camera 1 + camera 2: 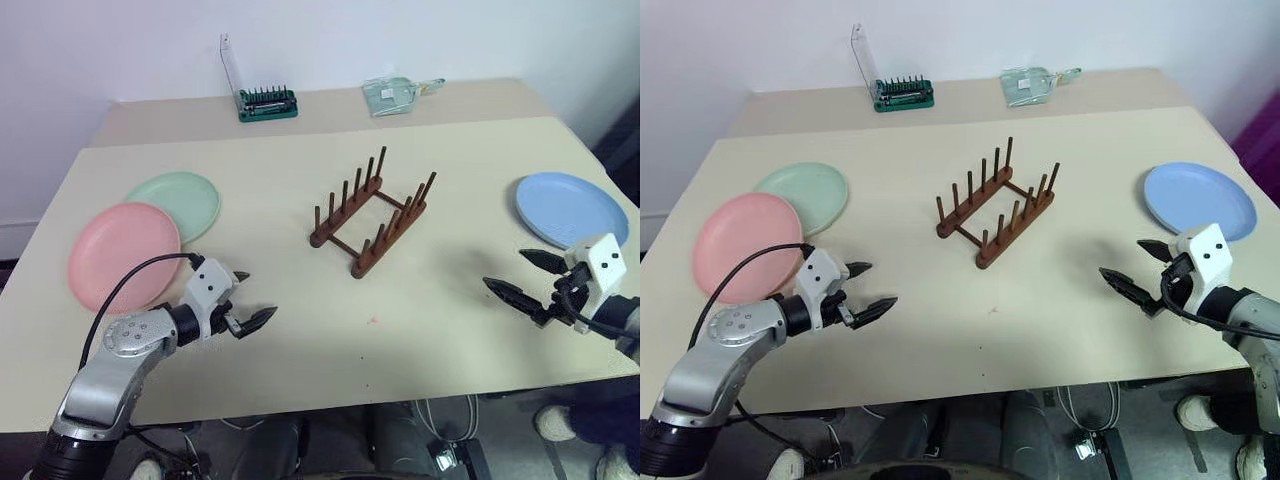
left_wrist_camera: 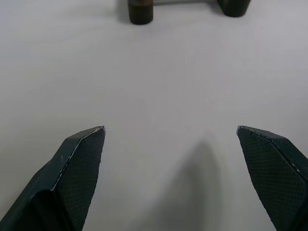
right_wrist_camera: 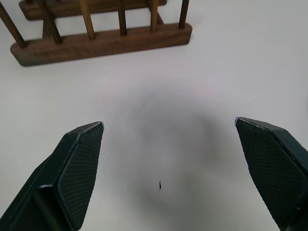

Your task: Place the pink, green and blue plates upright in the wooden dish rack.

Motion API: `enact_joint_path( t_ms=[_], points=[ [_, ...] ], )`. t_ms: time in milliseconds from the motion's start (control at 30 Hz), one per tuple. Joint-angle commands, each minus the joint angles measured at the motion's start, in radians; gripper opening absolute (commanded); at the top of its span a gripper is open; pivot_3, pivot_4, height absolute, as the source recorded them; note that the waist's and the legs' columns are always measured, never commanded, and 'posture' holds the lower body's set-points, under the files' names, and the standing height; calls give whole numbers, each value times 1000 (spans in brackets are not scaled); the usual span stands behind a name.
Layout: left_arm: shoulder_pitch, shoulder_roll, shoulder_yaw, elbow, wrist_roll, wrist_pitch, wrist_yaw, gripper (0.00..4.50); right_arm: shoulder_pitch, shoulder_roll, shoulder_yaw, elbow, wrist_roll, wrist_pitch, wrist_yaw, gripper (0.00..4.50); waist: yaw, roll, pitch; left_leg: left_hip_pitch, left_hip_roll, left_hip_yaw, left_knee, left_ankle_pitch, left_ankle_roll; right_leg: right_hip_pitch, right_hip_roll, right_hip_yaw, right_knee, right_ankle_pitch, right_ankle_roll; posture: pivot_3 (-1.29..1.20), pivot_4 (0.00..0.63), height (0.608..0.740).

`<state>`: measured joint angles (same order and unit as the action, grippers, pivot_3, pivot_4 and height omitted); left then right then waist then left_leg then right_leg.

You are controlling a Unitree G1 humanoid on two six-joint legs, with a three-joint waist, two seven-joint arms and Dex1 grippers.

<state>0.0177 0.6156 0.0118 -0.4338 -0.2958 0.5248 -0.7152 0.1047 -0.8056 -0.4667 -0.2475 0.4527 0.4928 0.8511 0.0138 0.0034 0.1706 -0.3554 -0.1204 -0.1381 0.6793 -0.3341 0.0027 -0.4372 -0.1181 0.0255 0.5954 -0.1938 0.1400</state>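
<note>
- Left hand (image 1: 245, 300) hangs low over the table (image 1: 440, 190) at its near edge, just beside the pink plate, its two fingers spread wide with nothing between them.
- Right hand (image 1: 518, 274) hangs over the table's near right part, just in front of the blue plate, fingers likewise spread wide and empty.
- Table carries all the task's things; none is lifted.
- Pink plate (image 1: 123, 255) lies flat at the left, its far edge overlapping the green plate.
- Green plate (image 1: 178, 199) lies flat just behind the pink one, partly under it.
- Blue plate (image 1: 571, 209) lies flat at the far right, well apart from the other two.
- Wooden dish rack (image 1: 372, 213) stands at the middle of the table, set at a slant, every slot between its pegs vacant.
- Green bit holder (image 1: 266, 102) and a clear packet (image 1: 392, 96) sit at the back edge, apart from the work.
- Finding: no plate is in the rack; all three placements remain. Judged stage: start, before any grasp.
</note>
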Motion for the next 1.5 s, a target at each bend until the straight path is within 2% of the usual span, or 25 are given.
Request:
enact_joint_path(
  t_ms=[33,367,500,600,767,933,1033,1200,1233,1400,1500],
  points=[
    [2,-4,-18,-34,9,-8,14,4500,-30,-15,10,8,-15,-36,-2,4470,0,0,0,0,0,0,0,0,0,0,0,0,0,0,0,0,150,740],
    [-52,-106,-145,-36,59,-10,99,4500,-28,-2,85,-53,-59,-59,-22,4470,2,0,0,0,0,0,0,0,0,0,0,0,0,0,0,0,150,740],
    [-131,-183,-281,13,144,6,153,4500,-9,42,142,-126,-83,-64,-77,4470,5,0,0,0,0,0,1,0,0,0,0,0,0,0,0,0,150,740],
    [-238,-302,-349,123,186,52,224,4500,35,77,179,-195,-95,-67,-106,4470,14,-1,0,0,-1,0,1,3,-5,1,0,0,0,0,0,0,150,740],
    [-392,-445,-443,329,247,69,263,4500,82,115,215,-281,-130,-62,-172,4470,30,-1,0,0,-1,0,2,3,-6,1,0,0,0,0,0,0,150,740],
    [-501,-596,-429,509,240,116,304,4500,118,142,200,-330,-119,-38,-214,4470,34,-1,0,0,-2,-1,3,3,-6,2,-1,0,0,0,1,0,150,740],
    [-523,-634,-396,539,231,136,322,3669,135,138,202,-340,-123,-43,-216,4500,29,-1,0,0,-2,-1,3,3,-6,3,-1,0,0,0,2,0,150,740],
    [-519,-627,-393,526,248,154,320,1136,140,126,197,-322,-132,-60,-215,4500,27,-1,0,1,-2,-1,3,3,-6,3,-1,0,0,-1,2,0,150,740],
    [-520,-616,-397,528,256,152,315,779,142,122,194,-314,-137,-68,-210,4500,29,-1,-1,1,-2,-1,3,3,-6,3,-1,0,0,-1,2,0,150,740],
    [-541,-495,-427,556,295,-36,208,771,161,90,174,-273,-157,-99,-180,4500,26,-1,-1,2,-2,-1,3,3,-6,4,0,0,0,-1,2,0,150,740],
    [-563,-426,-423,571,266,-183,64,771,178,69,161,-260,-151,-102,-149,4500,25,-1,-1,2,-2,-1,3,3,-6,4,0,0,0,-1,2,0,150,740]
  ],
)
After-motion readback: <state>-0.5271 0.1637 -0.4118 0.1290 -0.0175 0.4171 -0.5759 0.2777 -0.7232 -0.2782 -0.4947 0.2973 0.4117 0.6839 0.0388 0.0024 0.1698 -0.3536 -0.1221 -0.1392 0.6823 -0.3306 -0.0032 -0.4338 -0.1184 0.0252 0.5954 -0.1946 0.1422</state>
